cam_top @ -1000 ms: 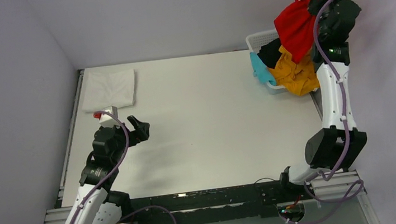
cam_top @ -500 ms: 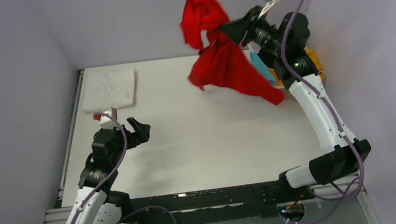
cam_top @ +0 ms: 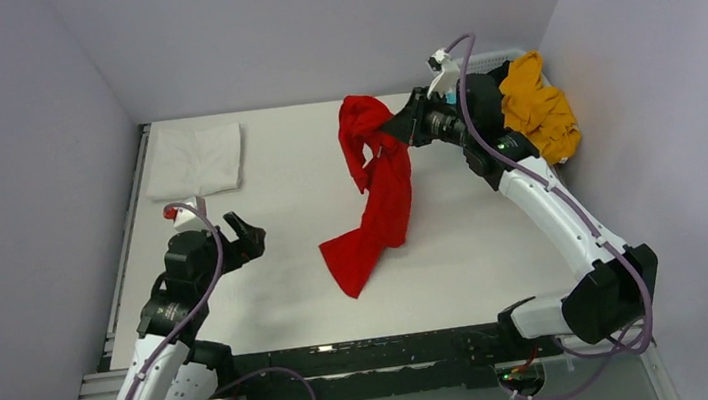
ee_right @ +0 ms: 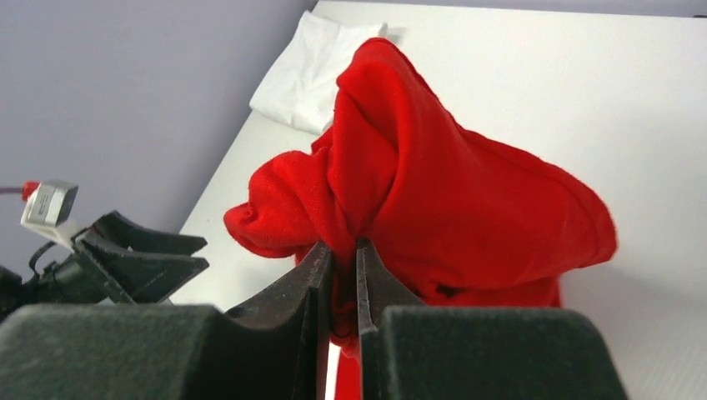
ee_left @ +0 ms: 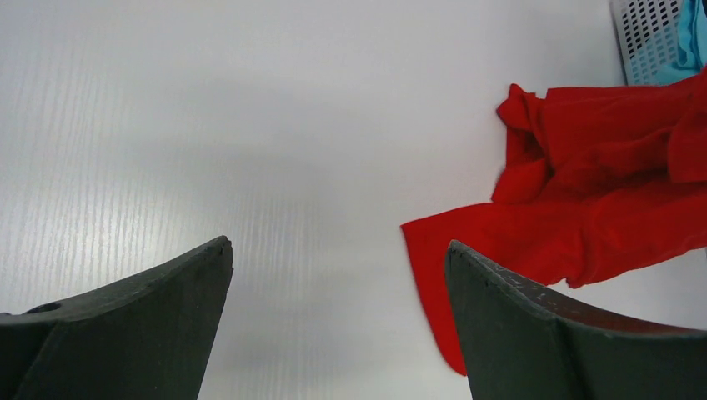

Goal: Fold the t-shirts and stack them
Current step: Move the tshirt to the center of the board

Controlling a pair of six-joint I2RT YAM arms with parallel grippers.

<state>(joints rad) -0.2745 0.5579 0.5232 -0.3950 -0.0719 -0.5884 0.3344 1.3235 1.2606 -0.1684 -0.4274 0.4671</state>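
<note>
My right gripper (cam_top: 394, 131) (ee_right: 344, 247) is shut on a bunch of the bright red t-shirt (cam_top: 377, 187) (ee_right: 450, 200) above the middle of the table. The shirt hangs crumpled from the jaws, and its lower end trails onto the tabletop (ee_left: 542, 242). A folded white t-shirt (cam_top: 196, 160) (ee_right: 313, 58) lies flat at the far left corner. A mustard-yellow t-shirt (cam_top: 539, 106) is heaped over the basket at the far right, with a teal one (ee_left: 692, 33) showing inside. My left gripper (cam_top: 245, 234) (ee_left: 338, 250) hovers open over bare table, left of the red shirt.
The white lattice basket (ee_left: 650, 37) stands at the table's far right corner, mostly hidden behind my right arm in the top view. Grey walls close in on the left, back and right. A black rail (cam_top: 368, 354) runs along the near edge.
My right arm has swung the red t-shirt from high over the basket leftward and down to the table's middle, where its tail now touches. The left arm has barely moved.
</note>
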